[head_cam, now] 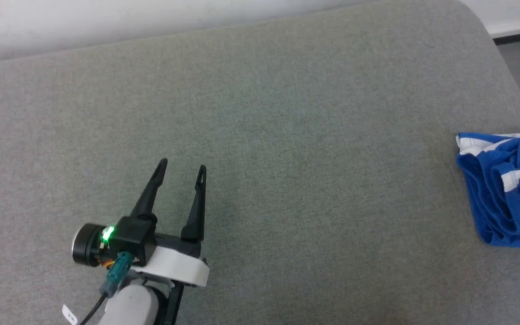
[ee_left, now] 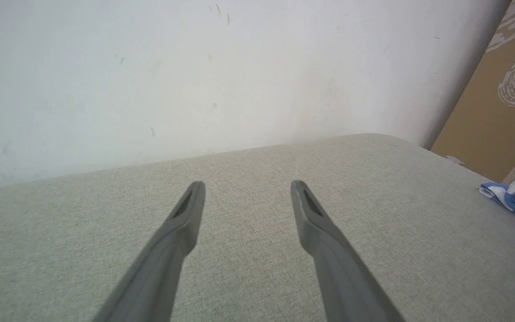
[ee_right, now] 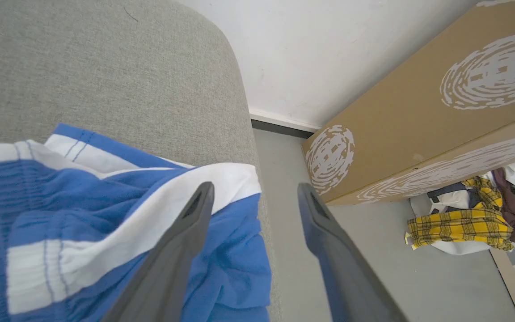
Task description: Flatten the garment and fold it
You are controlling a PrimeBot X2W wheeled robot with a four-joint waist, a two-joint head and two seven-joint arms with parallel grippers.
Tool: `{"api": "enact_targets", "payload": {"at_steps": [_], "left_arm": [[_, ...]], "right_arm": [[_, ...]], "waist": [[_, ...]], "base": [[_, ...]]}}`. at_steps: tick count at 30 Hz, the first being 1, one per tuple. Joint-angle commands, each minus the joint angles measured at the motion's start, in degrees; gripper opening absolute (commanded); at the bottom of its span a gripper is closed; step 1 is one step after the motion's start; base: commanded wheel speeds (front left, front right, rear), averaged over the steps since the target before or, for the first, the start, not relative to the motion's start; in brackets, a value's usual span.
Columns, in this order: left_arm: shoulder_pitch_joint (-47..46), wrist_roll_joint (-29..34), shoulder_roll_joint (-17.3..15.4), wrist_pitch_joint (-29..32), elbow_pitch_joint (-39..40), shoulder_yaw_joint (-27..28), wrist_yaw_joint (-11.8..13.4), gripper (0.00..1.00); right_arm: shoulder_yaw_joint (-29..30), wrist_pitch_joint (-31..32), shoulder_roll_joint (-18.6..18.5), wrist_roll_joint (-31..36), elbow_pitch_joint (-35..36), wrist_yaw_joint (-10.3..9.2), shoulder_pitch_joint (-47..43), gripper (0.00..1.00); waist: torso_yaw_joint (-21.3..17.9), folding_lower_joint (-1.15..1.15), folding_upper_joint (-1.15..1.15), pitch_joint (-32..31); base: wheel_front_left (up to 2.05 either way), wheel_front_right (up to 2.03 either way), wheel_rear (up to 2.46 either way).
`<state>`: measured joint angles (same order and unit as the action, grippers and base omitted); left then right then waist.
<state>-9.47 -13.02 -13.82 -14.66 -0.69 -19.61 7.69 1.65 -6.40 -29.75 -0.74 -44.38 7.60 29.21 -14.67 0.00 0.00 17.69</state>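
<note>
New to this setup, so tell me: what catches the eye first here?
The bright blue garment, crumpled with a white band, lies at the right edge of the grey padded surface. The left gripper is open at the head view's lower left, well apart from it. The right gripper, open, is over the garment's edge, a brown cardboard box on the floor beyond.

The garment (head_cam: 499, 194) lies at the right edge of the surface (head_cam: 287, 113), well apart from the left gripper (head_cam: 183, 164) over its near-left part; a wall (head_cam: 106, 18) stands behind.
</note>
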Motion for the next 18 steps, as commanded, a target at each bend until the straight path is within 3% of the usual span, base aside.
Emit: {"api": "enact_targets", "payload": {"at_steps": [1, 8, 18], "left_arm": [[1.34, -0.44, 0.34, -0.28, -0.42, 0.42, 0.33, 1.00], [3.57, -1.39, 2.11, -0.32, -0.94, 0.89, 0.33, 1.00], [6.78, -1.91, 3.46, -0.33, -1.70, 3.35, 0.32, 1.00]], "right_arm": [[1.06, -2.21, 1.87, 1.53, 0.63, -0.11, -1.63, 1.00], [0.34, -4.85, 7.54, 1.79, 8.10, -0.11, -6.59, 1.00], [-6.27, -2.48, 17.14, -4.52, 20.89, -0.11, -14.70, 1.00]], "waist": [[0.32, 0.00, 0.00, -3.03], [2.84, 0.00, 0.00, -8.28], [9.91, 0.00, 0.00, -12.22]], "base": [[0.00, 0.00, 0.00], [0.00, 0.00, 0.00], [0.00, 0.00, 0.00]]}}
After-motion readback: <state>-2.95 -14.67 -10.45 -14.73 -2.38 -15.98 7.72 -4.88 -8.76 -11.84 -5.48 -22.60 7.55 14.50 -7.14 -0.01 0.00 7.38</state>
